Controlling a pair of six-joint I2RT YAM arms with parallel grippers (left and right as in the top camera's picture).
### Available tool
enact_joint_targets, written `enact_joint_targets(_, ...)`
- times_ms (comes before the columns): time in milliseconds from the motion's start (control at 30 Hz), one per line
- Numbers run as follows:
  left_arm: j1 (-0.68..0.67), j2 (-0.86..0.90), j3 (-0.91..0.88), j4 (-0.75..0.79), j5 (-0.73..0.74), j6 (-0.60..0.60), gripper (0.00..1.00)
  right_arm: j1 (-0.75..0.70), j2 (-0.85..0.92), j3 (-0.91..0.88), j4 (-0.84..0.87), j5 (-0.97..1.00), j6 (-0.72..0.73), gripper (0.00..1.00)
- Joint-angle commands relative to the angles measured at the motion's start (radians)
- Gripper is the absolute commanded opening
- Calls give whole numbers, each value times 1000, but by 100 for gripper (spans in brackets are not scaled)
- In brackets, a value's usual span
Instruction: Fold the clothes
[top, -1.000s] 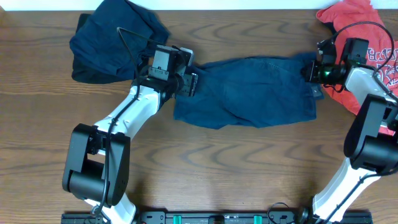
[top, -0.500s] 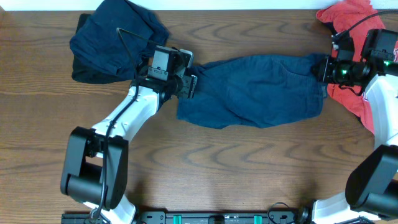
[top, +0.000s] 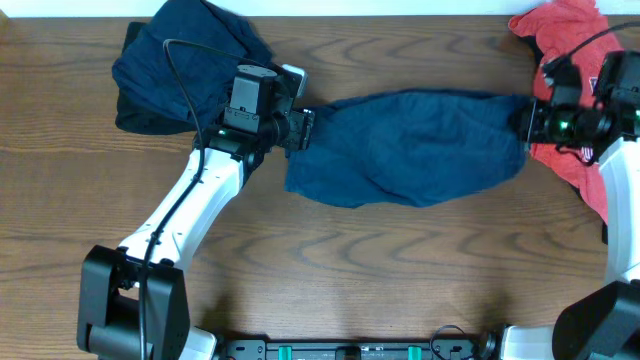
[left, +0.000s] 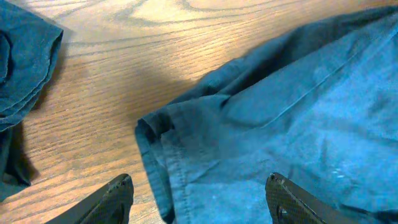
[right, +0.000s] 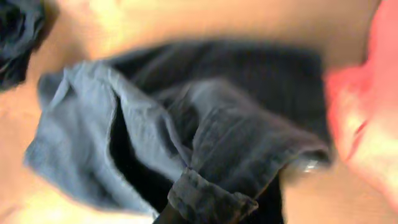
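A pair of dark navy shorts (top: 415, 150) lies stretched across the table's middle. My left gripper (top: 303, 128) is at its left end. In the left wrist view the jaws (left: 202, 186) are wide open, with the shorts' hemmed edge (left: 186, 143) lying between them. My right gripper (top: 525, 123) is at the right end. In the blurred right wrist view it (right: 205, 202) is shut on a bunched fold of the shorts (right: 236, 130). A red-orange T-shirt (top: 565, 30) lies crumpled at the back right, behind the right gripper, and shows in the right wrist view (right: 367, 106).
A second heap of dark navy garments (top: 185, 65) lies at the back left, behind the left arm; its edge shows in the left wrist view (left: 22, 56). The wooden table (top: 380, 270) is bare in front. The table's back edge runs just behind both heaps.
My right gripper has moved right with the shorts' end in it, lifting that end higher. My left wrist has risen slightly.
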Motion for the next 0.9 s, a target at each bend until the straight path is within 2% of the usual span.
enact_joint_targets(0, 1, -13, 19, -3, -37, 8, 70, -3, 8, 3, 107, 47, 2, 1)
enact_joint_targets(167, 1, -12, 19, -3, -58, 10, 70, 8, 130, 3, 372, 48, 39, 1)
enact_joint_targets(400, 0, -9, 19, -3, -84, 10, 70, 72, 410, 3, 682, 48, 39, 1)
enact_joint_targets(533, 1, -5, 19, -7, -111, 10, 70, 93, 518, 3, 800, 80, 67, 1)
enact_joint_targets(600, 1, -5, 19, -11, -111, 10, 70, 94, 536, 3, 828, 106, 73, 6)
enact_joint_targets(700, 1, 0, 19, -14, -110, 10, 70, 90, 542, 3, 861, 162, 73, 41)
enact_joint_targets(733, 0, 4, 19, -14, -110, 10, 70, 89, 541, 3, 871, 172, 73, 63)
enact_joint_targets(767, 0, 6, 19, -14, -110, 10, 70, 86, 536, 6, 872, 171, 73, 78)
enact_joint_targets(867, -2, 14, 19, -19, -98, 10, 70, 76, 518, 28, 826, 137, 73, 98)
